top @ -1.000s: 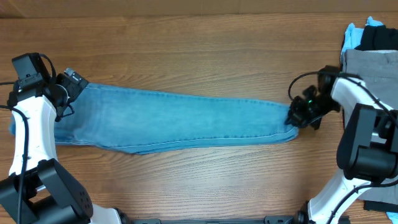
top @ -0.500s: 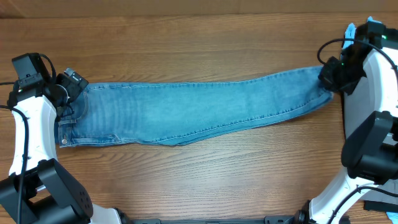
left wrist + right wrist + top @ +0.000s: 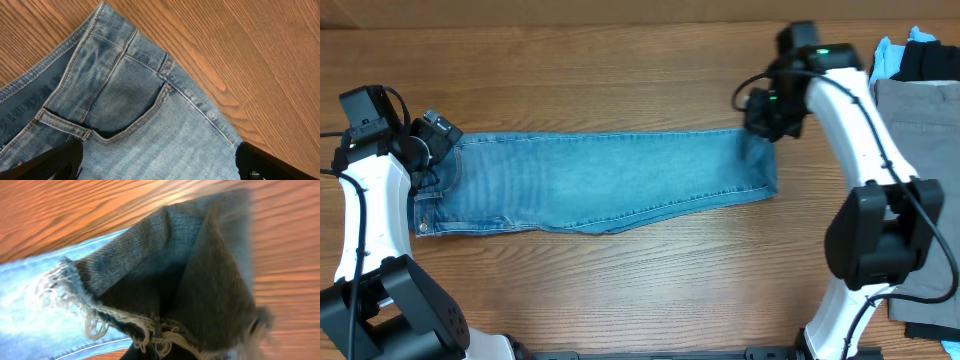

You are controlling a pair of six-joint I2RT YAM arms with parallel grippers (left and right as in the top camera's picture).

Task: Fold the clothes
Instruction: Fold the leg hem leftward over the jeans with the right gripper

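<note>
Light-blue denim jeans (image 3: 590,185) lie stretched across the wooden table, waist at the left. My left gripper (image 3: 428,150) hovers over the waist, open, its black fingers (image 3: 55,161) on either side of the front pocket (image 3: 125,110) and holding nothing. At the other end, my right gripper (image 3: 765,108) is shut on the frayed hem (image 3: 150,325) of the jeans. It holds that hem lifted above the table, so the leg end hangs folded down from it. The lifted denim (image 3: 200,265) fills the right wrist view and hides the fingers.
Grey trousers (image 3: 920,130) lie at the right edge of the table. A black garment (image 3: 925,60) and a sky-blue one (image 3: 890,55) sit behind them. A dark item (image 3: 932,330) shows at the bottom right corner.
My right gripper has carried the hem up to the far right, then back left and higher, so the leg end now hangs doubled under it. The left arm has not moved.
</note>
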